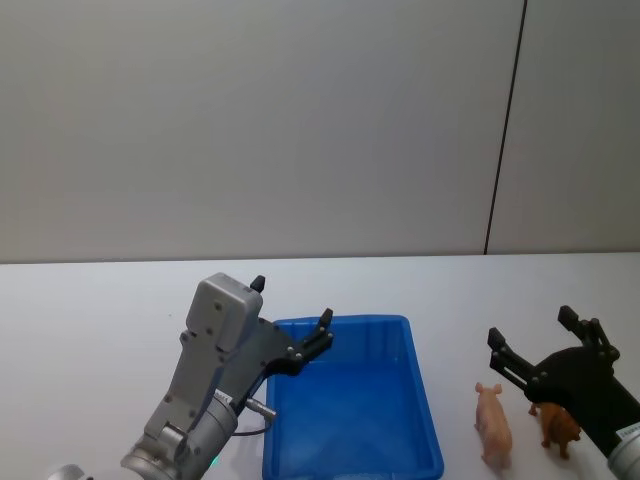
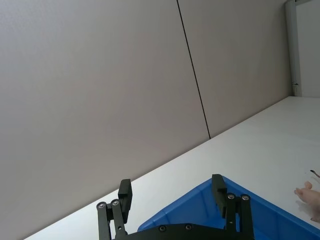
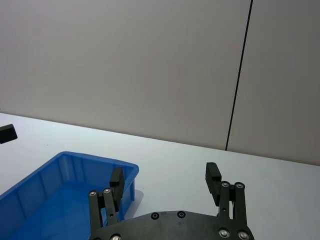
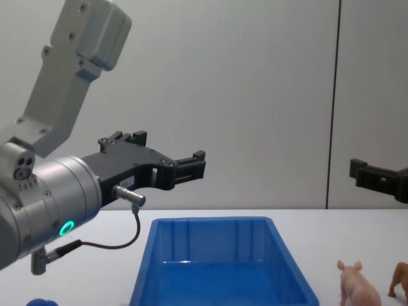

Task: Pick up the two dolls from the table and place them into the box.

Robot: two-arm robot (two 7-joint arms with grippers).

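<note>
Two grippers hang above the table (image 1: 90, 310), each spread wide with nothing between its jaws. The right gripper (image 1: 530, 325) hovers over the table's right side by the near edge, aimed away from the robot, just above the two dolls. That looks like a stance for coming down on one of them, most likely the pink pig (image 1: 493, 420), which stands free and unobstructed. The brown animal (image 1: 558, 428) stands close beside the pig, toward the right edge. Both are apart from the box (image 1: 340, 323), which lies empty in the middle by the near edge, probably so that either arm can reach it. The left gripper (image 1: 291, 301) is raised over the box's far left corner, seemingly on standby. In the head view the right gripper's black body covers part of the brown animal, and the chest view cuts the animal off at the edge, so its head is hard to make out. The left wrist view cuts the pig off too, leaving a pink fragment. A small blue rounded thing (image 4: 38, 301) at the chest view's lower left corner is cropped, and I cannot tell what it is.
</note>
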